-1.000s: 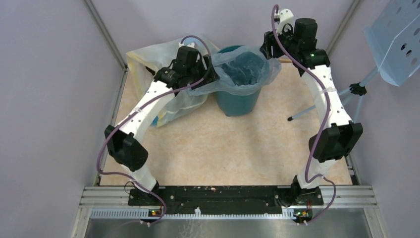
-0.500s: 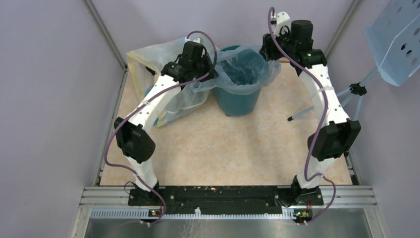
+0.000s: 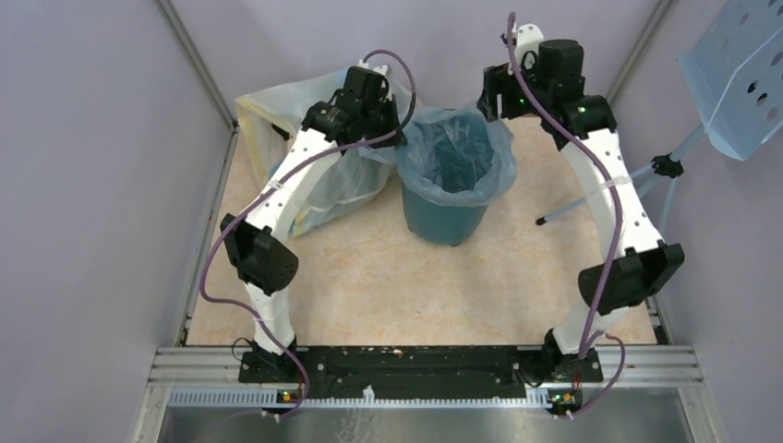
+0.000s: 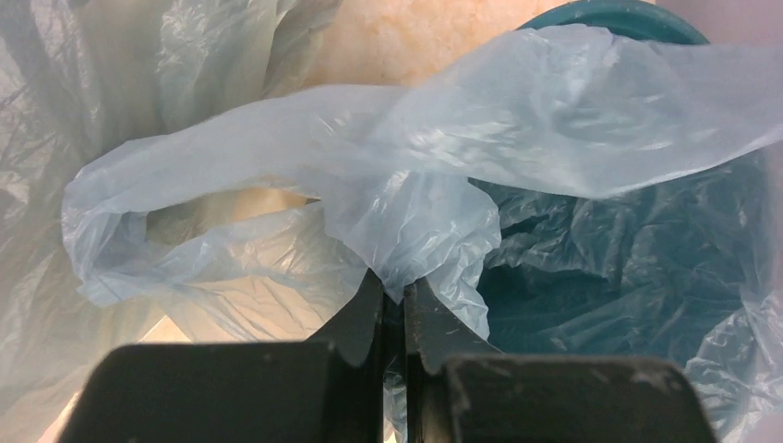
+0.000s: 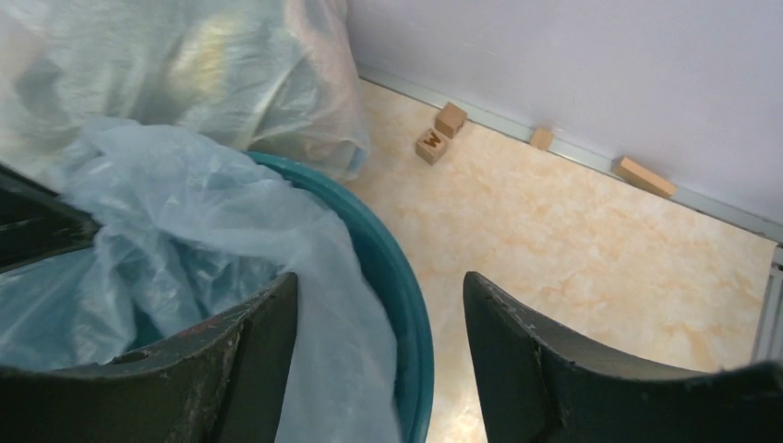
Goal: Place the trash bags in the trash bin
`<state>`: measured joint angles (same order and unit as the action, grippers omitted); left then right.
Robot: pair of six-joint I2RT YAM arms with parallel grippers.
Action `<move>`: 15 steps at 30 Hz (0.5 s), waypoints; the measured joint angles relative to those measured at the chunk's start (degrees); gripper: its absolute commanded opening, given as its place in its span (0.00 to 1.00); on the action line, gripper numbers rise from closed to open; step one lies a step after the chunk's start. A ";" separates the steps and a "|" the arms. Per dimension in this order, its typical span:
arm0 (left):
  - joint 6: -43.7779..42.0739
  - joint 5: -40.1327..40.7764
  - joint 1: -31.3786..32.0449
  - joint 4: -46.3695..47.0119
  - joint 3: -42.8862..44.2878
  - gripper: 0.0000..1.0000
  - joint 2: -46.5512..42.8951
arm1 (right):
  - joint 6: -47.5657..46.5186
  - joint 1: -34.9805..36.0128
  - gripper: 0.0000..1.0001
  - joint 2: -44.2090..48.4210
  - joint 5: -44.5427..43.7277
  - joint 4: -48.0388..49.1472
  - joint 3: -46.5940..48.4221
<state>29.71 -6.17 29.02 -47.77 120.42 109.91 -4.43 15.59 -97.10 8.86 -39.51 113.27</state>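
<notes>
From the top, the trash bag lines the trash bin and spills over its rim at the back of the surface, with both arms reaching forward on either side. The left wrist view adds that the left end effector is pinched tight on a fold of the bag. The right wrist view shows the right end effector spread wide, straddling the rim and gripping nothing.

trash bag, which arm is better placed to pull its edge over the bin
Left. The left claw is shut on a trash bag fold beside the trash bin; the right claw is open, gripping nothing.
</notes>
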 measured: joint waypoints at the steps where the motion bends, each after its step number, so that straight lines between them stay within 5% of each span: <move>1: -0.59 -0.22 -0.02 -0.85 0.46 0.00 0.00 | 0.66 0.00 0.65 1.60 0.37 -0.74 -0.44; 15: -10.45 -8.63 -0.11 -6.80 -6.10 0.00 -8.68 | 6.54 1.25 0.61 22.43 15.98 -6.10 -10.45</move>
<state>19.27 -14.81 28.91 -54.57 114.32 101.23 2.11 16.84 -74.67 24.84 -45.60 102.83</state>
